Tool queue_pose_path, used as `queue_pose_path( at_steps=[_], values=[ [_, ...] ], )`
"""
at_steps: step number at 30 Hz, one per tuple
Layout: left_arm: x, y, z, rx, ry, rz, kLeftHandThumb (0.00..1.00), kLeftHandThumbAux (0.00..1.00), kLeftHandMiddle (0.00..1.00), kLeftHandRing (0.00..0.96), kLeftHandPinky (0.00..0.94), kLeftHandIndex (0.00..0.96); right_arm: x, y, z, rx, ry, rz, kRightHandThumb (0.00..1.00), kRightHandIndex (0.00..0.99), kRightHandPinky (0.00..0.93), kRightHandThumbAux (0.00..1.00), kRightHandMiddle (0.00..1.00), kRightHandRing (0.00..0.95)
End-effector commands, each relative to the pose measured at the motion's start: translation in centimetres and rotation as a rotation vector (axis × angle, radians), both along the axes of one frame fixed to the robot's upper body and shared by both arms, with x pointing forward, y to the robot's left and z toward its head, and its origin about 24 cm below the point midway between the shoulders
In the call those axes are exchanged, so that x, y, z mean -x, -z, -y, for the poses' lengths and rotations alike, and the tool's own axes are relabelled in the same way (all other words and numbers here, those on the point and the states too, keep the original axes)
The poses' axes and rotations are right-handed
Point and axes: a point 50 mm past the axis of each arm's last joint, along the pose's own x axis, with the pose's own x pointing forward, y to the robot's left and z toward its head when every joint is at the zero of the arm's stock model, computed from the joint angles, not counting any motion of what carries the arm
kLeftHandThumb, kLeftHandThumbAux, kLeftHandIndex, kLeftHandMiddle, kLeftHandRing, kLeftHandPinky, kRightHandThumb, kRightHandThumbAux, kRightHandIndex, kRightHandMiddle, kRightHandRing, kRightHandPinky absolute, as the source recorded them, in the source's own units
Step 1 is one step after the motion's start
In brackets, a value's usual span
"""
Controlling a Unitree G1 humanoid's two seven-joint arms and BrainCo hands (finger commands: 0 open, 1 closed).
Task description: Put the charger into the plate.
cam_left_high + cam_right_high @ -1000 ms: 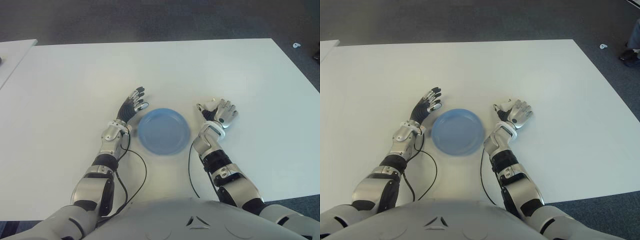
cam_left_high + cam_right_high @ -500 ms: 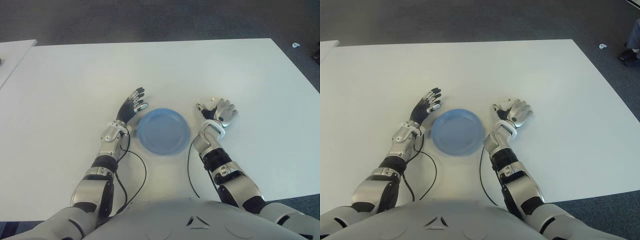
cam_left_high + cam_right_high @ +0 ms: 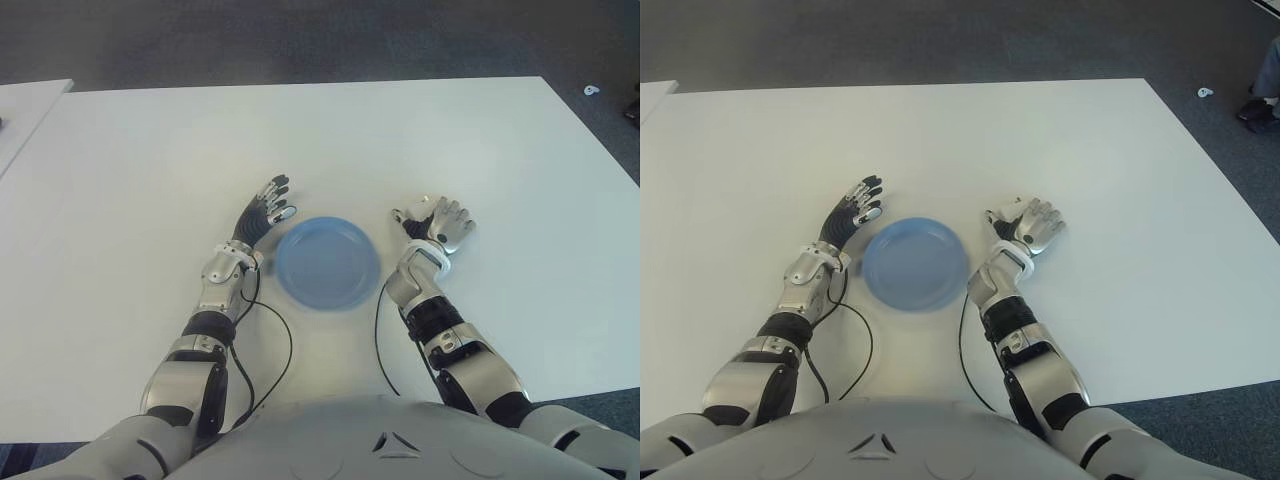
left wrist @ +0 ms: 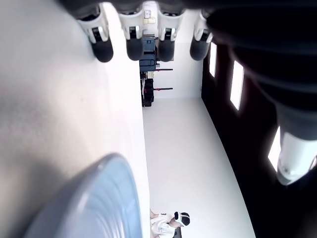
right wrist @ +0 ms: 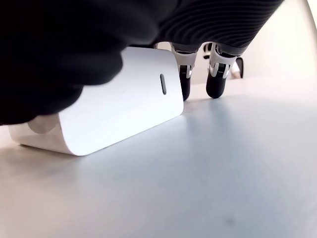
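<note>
**Charger under the right hand, plate bare between the two hands**

The robot's chest and both forearms fill the near edge of the eye views, with black cables looping off each wrist onto a wide white table. Centred just ahead of the body lies a round blue plate with nothing in it. Beyond the table's far edge runs dark grey carpet; a second white tabletop cuts in at the far left corner, and a small pale scrap lies on the floor at far right.

From the head camera the charger can be made out only in part, as a whitish patch by the thumb: the silver-knuckled right hand covers the rest. The right wrist view shows it: a white, rounded block, the charger, sits on the table beneath the dark palm, a small slot on its visible face. The palm and thumb cover the block's top and one end. Two dark fingertips come down just past its far end, at or near the surface; whether they press the block is not clear. The hand is cupped over the charger, which stands on the table just to the right of the plate, apart from its rim.

The left hand shows just left of the plate's far rim, fingers extended and loosely fanned, holding nothing. Its wrist view shows four black fingertips in a row, the plate's blue rim close by.
</note>
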Motion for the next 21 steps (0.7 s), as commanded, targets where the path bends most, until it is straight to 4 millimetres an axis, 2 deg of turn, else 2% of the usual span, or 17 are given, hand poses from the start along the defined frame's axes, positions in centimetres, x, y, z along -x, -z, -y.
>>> queue_pose_path(
  at_steps=[1,2,3,4,5,7,9,12,17,21],
  values=[
    [0.82,1.16,-0.13,-0.005,0.015,-0.068,0.012,0.558,0.0,0.0,0.025,0.0,2.82,3.53,-0.22,-0.104,0.045,-0.194,0.395,0.105,0.543,0.306,0.259,0.347],
    [0.82,1.16,-0.14,-0.004,0.015,-0.069,0.012,0.558,0.0,0.0,0.025,0.0,2.83,3.51,-0.19,-0.111,0.053,-0.184,0.43,0.119,0.577,0.327,0.282,0.377],
    [0.83,1.17,-0.13,-0.004,0.016,-0.07,0.012,0.558,0.0,0.0,0.025,0.0,2.84,3.5,-0.15,-0.117,0.058,-0.176,0.532,0.132,0.611,0.386,0.324,0.431],
    [0.83,1.18,-0.12,-0.004,0.016,-0.07,0.012,0.558,0.0,0.0,0.024,0.0,2.85,3.5,-0.12,-0.12,0.062,-0.171,0.681,0.151,0.66,0.47,0.384,0.51],
    [0.83,1.18,-0.12,-0.004,0.016,-0.071,0.012,0.558,0.0,0.0,0.024,0.0,2.85,3.5,-0.05,-0.134,0.071,-0.144,0.776,0.163,0.691,0.524,0.423,0.561],
    [0.81,1.18,-0.14,-0.004,0.015,-0.072,0.013,0.559,0.0,0.0,0.023,0.0,2.83,3.43,0.01,-0.158,0.087,-0.087,0.862,0.253,0.729,0.57,0.458,0.628],
    [0.77,1.17,-0.16,-0.003,0.014,-0.073,0.015,0.56,0.0,0.0,0.024,0.0,2.82,3.32,0.0,-0.177,0.104,-0.023,0.851,0.326,0.767,0.635,0.516,0.684],
    [0.77,1.17,-0.17,-0.002,0.013,-0.074,0.016,0.562,0.0,0.0,0.026,0.0,2.84,3.31,-0.07,-0.199,0.112,0.044,0.849,0.363,0.778,0.659,0.538,0.711],
    [0.8,1.19,-0.14,-0.002,0.012,-0.075,0.017,0.561,0.0,0.0,0.025,0.0,2.88,3.37,-0.13,-0.225,0.105,0.111,0.855,0.431,0.782,0.669,0.492,0.741],
    [0.81,1.19,-0.15,-0.003,0.011,-0.075,0.017,0.561,0.0,0.0,0.026,0.0,2.87,3.37,-0.18,-0.249,0.101,0.147,0.857,0.45,0.788,0.67,0.474,0.753]
  ],
)
